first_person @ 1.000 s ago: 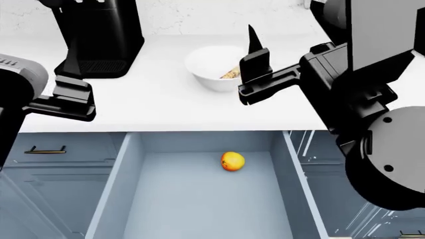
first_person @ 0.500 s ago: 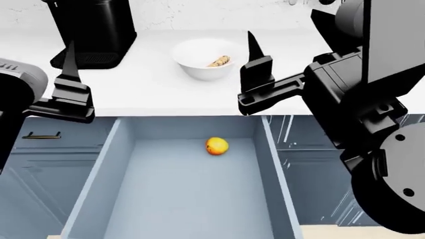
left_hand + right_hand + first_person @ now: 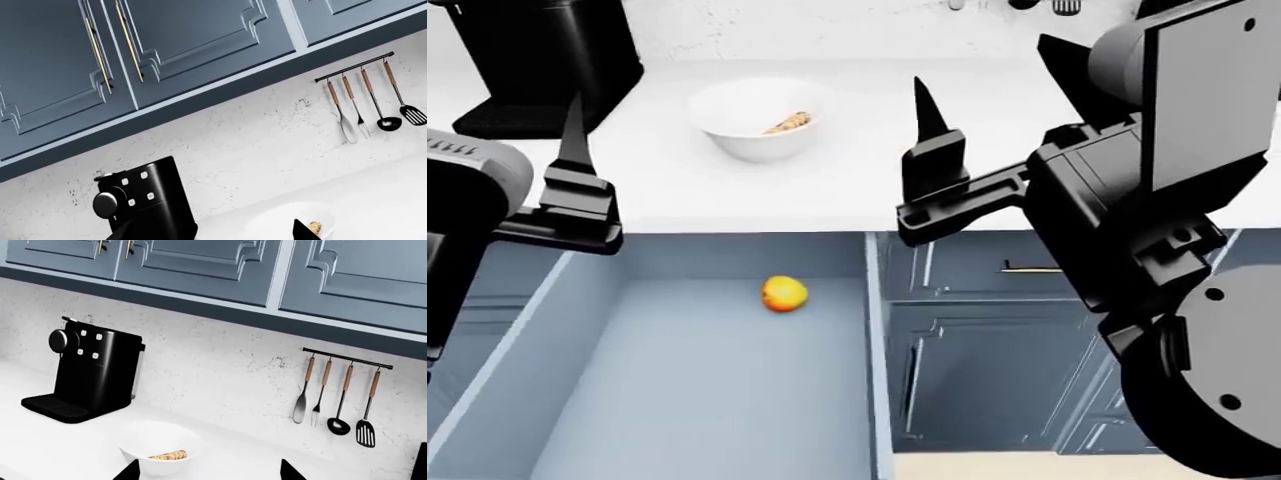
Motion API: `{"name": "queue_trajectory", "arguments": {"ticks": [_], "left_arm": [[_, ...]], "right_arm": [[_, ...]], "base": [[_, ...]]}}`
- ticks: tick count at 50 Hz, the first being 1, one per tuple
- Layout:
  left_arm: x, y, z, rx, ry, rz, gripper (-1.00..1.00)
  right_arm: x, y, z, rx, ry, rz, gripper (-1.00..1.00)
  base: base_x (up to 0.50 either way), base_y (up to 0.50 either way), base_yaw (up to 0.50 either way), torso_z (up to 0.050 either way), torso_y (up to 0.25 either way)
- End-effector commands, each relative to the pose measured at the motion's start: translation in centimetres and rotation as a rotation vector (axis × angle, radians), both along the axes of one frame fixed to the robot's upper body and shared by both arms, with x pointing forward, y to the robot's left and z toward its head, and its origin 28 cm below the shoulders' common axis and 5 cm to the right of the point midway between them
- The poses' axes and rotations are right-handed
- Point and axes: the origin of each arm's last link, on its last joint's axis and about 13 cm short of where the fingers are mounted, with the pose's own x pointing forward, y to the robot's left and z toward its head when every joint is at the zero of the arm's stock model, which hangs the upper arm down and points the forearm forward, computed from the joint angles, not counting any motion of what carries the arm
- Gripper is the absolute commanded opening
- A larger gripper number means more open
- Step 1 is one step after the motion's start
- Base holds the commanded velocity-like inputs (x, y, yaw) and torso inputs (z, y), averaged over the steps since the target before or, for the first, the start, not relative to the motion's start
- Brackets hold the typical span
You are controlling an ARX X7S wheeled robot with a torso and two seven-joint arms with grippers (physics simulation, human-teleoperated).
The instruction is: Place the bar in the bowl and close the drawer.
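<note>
Two black grippers, left (image 3: 571, 165) and right (image 3: 928, 140), held empty, jaws wide; speckled tan bar (image 3: 787, 122) seen inside glossy white bowl (image 3: 747, 140); blue-grey drawer (image 3: 694, 400) left open.

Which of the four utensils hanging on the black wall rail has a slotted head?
The black slotted spatula, hanging at the rail's end farthest from the black coffee machine. Its neighbours are a ladle, fork and a plain silver spatula.

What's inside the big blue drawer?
The open drawer holds one round orange fruit, lying on its pale floor near the back. The rest of the floor in view is bare. Its front end runs out of the picture, so that part can't be seen.
</note>
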Motion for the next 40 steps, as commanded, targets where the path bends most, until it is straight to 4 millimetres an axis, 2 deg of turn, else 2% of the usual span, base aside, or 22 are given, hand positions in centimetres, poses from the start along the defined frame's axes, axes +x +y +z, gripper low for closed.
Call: {"name": "queue_trajectory", "arguments": {"ticks": [1, 15, 40], "left_arm": [[-0.08, 0.11, -0.16, 0.0, 0.002, 0.002, 1.0], [0.08, 0.02, -0.33, -0.001, 0.004, 0.003, 1.0], [-0.31, 0.22, -0.4, -0.005, 0.005, 0.004, 1.0]], "right_arm": [[0.12, 0.17, -0.2, -0.001, 0.001, 0.011, 1.0], [0.65, 0.43, -0.23, -0.01, -0.002, 0.021, 1.0], [0.08, 0.24, -0.44, -0.016, 0.001, 0.012, 1.0]], "base": [[-0.01, -0.41, 0.0, 0.0, 0.0], [-0.01, -0.41, 0.0, 0.0, 0.0], [-0.01, -0.47, 0.0, 0.0, 0.0]]}}
